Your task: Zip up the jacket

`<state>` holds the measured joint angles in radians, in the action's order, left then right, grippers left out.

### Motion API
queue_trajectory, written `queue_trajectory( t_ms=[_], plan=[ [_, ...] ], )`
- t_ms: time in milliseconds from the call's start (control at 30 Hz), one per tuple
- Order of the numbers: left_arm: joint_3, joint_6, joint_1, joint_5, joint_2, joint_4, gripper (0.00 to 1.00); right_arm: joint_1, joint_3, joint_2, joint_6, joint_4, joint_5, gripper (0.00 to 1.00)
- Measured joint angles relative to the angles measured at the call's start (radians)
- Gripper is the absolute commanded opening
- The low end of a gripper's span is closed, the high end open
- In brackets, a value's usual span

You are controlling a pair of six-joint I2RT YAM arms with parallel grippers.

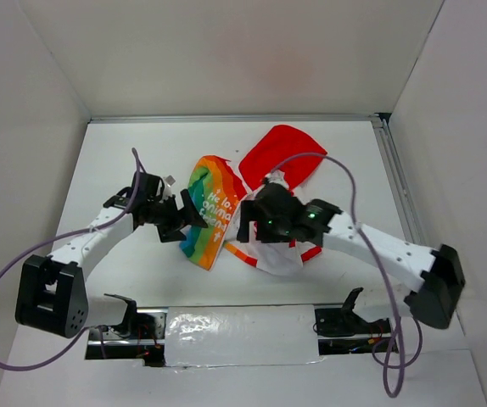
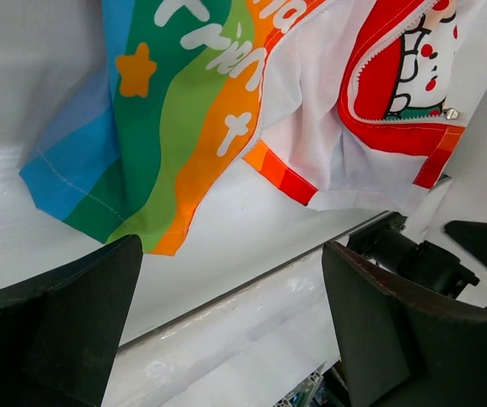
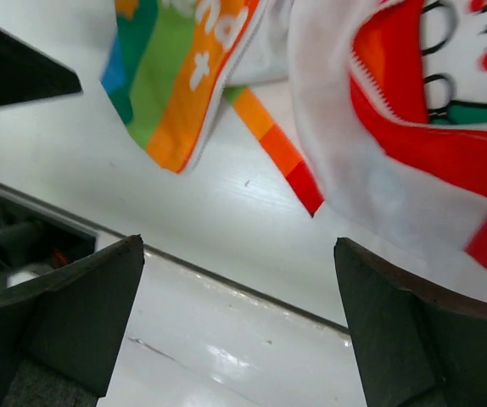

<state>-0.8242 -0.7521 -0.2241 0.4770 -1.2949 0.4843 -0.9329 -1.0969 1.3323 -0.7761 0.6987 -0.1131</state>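
The jacket [image 1: 212, 210] lies crumpled and unzipped in the middle of the table, with its rainbow front panel on the left, its red hood [image 1: 284, 153] at the back and its white lining [image 1: 277, 254] on the right. My left gripper [image 1: 194, 216] is open and empty at the rainbow panel's left edge. In the left wrist view [image 2: 231, 322] it hovers near the panel's hem [image 2: 184, 110], and a small metal zipper pull [image 2: 451, 113] shows on the red-edged panel. My right gripper [image 1: 252, 222] is open and empty above the lining. In the right wrist view [image 3: 239, 322] the rainbow panel [image 3: 176, 76] and the lining [image 3: 354, 161] lie ahead of its fingers.
A glossy taped strip [image 1: 226, 326] runs along the table's near edge between the arm bases. A metal rail [image 1: 396, 182] borders the table on the right. White walls close in the back and both sides. Purple cables loop from both arms.
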Motion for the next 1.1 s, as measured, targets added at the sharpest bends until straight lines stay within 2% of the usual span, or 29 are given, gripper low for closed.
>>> queue_trajectory(
  t_ms=[167,267,367,400,433,467,500,533,567,600,700,833,967,1067,1100],
  plan=[
    [-0.001,0.014,-0.032,0.002,-0.060,-0.044,0.99,0.173,0.142,-0.222,-0.031,-0.027,-0.015,1.00],
    [-0.003,0.019,-0.050,0.003,-0.120,-0.060,0.99,0.288,0.219,-0.262,-0.034,-0.024,-0.023,1.00],
    [-0.003,0.022,-0.063,0.006,-0.166,-0.080,0.99,0.376,0.272,-0.249,-0.019,-0.026,-0.018,0.95],
    [-0.003,0.023,-0.068,0.008,-0.178,-0.089,0.99,0.393,0.279,-0.235,-0.010,-0.029,-0.010,0.89],
    [-0.003,0.024,-0.072,0.007,-0.190,-0.097,0.99,0.405,0.280,-0.219,0.000,-0.033,-0.002,0.68],
    [-0.005,0.025,-0.077,0.007,-0.199,-0.098,0.99,0.411,0.280,-0.197,0.019,-0.045,0.006,0.56],
    [-0.009,0.027,-0.082,0.007,-0.208,-0.098,0.99,0.415,0.278,-0.177,0.027,-0.057,0.008,0.39],
    [-0.013,0.032,-0.085,0.008,-0.216,-0.100,0.99,0.414,0.277,-0.155,0.043,-0.073,0.015,0.31],
    [-0.014,0.039,-0.087,0.009,-0.222,-0.105,0.99,0.412,0.275,-0.133,0.053,-0.087,0.018,0.31],
    [-0.014,0.040,-0.089,0.011,-0.224,-0.108,0.99,0.409,0.272,-0.119,0.063,-0.095,0.022,0.26],
    [-0.014,0.042,-0.087,0.020,-0.224,-0.114,0.99,0.370,0.255,-0.103,0.101,-0.125,0.030,0.00],
    [-0.014,0.043,-0.071,0.022,-0.221,-0.111,0.99,0.256,0.231,-0.092,0.126,-0.169,0.033,0.00],
    [-0.014,0.042,-0.047,0.024,-0.202,-0.108,0.99,0.057,0.212,-0.035,0.151,-0.196,0.013,0.00],
    [-0.014,0.042,-0.028,0.032,-0.180,-0.109,0.99,-0.100,0.163,0.080,0.158,-0.198,-0.022,0.00],
    [-0.014,0.042,-0.022,0.036,-0.174,-0.109,0.99,-0.161,0.142,0.132,0.158,-0.197,-0.034,0.14]
  ],
)
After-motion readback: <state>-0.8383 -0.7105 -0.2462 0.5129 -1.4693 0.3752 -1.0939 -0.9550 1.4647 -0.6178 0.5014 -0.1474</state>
